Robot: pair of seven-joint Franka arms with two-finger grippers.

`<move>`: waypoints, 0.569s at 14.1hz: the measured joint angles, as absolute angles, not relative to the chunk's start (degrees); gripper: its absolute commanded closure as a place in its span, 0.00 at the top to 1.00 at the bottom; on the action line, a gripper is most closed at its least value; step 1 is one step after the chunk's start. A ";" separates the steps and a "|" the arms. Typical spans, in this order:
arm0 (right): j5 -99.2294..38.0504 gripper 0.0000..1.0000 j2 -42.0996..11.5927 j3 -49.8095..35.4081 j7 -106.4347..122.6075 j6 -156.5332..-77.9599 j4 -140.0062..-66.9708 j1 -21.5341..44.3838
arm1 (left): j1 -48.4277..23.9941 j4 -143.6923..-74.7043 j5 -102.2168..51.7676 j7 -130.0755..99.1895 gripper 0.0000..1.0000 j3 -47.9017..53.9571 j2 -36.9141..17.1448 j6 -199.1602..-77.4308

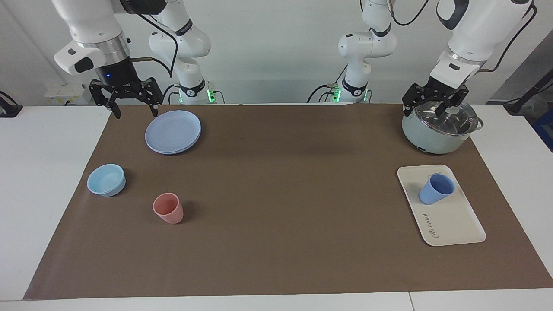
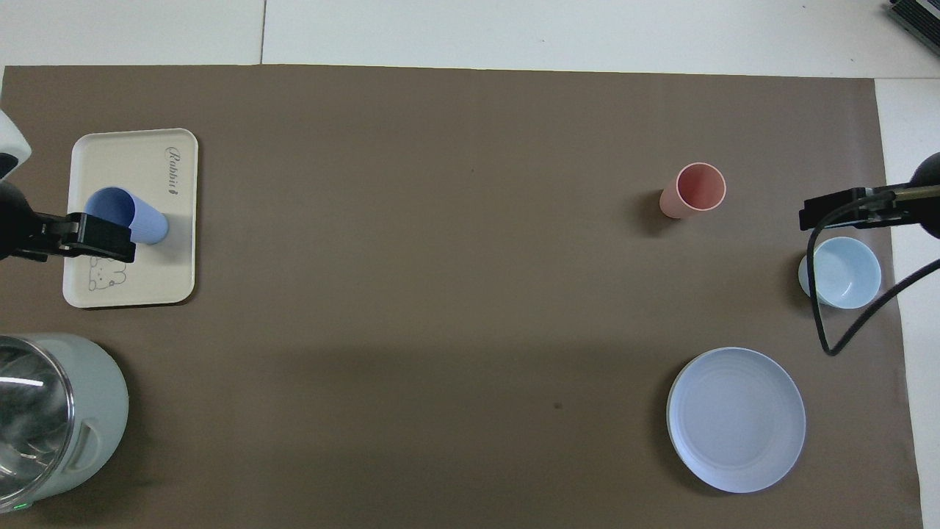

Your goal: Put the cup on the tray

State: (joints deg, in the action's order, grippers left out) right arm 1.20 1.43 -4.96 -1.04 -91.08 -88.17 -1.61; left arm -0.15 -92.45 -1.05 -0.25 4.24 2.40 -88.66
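Observation:
The periwinkle-blue cup [image 1: 436,188] [image 2: 125,215] stands upright on the cream-white tray [image 1: 451,222] [image 2: 147,158], near the tray's middle, with nothing touching it. My left gripper [image 1: 432,108] [image 2: 103,239] hangs open and empty high in the air, by the pot and well above the tray. My right gripper [image 1: 135,113] [image 2: 833,206] is also raised, open and empty, near the light-blue bowl at the right arm's end of the table.
A pale-green pot [image 1: 427,137] [image 2: 95,397] with a glass lid sits nearer the robots than the tray. At the right arm's end are a round blue plate [image 1: 173,131] [image 2: 736,419], a light-blue bowl [image 1: 106,180] [image 2: 841,272] and a pink cup [image 1: 168,208] [image 2: 692,191].

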 measured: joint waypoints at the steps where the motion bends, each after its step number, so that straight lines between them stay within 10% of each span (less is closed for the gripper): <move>1: 1.20 1.00 1.43 -5.06 -2.41 -90.03 -87.91 -1.61 | -0.14 -92.45 -1.05 -0.32 1.00 4.25 2.40 -88.76; 8: 1.20 1.00 1.42 -5.92 -8.91 -87.21 -87.66 -1.60 | 0.82 -92.49 -1.05 -0.29 1.00 4.40 2.20 -92.58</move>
